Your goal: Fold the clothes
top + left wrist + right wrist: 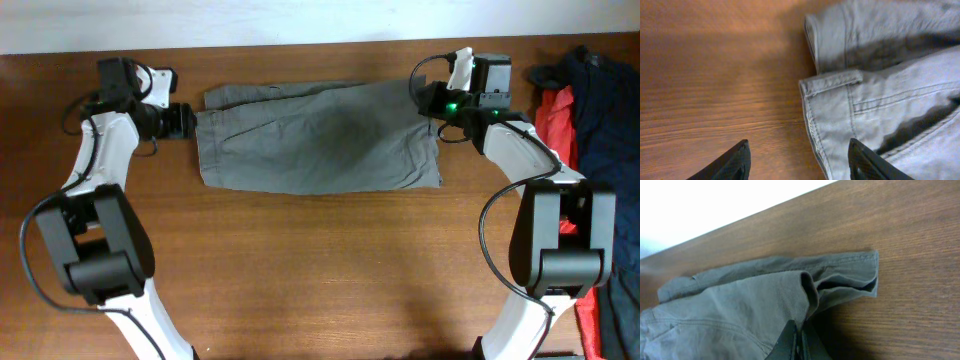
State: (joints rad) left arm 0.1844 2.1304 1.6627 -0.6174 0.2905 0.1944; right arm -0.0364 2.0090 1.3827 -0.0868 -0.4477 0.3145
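The clothes [320,140], grey-olive shorts, lie folded flat across the back middle of the table. My left gripper [183,120] sits at their left end. In the left wrist view it [799,145] is open: one finger [737,162] is over bare wood, the other [865,160] over the cloth, and the stitched waistband edge [832,82] lies between them, ungripped. My right gripper [437,103] is at the shorts' right end. In the right wrist view it [799,327] is shut, pinching a raised fold of the grey cloth [740,310].
A red garment [555,115] and navy garments [600,90] are piled at the table's right edge, just beyond the right arm. The wooden table [320,280] ends at a pale wall [715,205] close behind the shorts.
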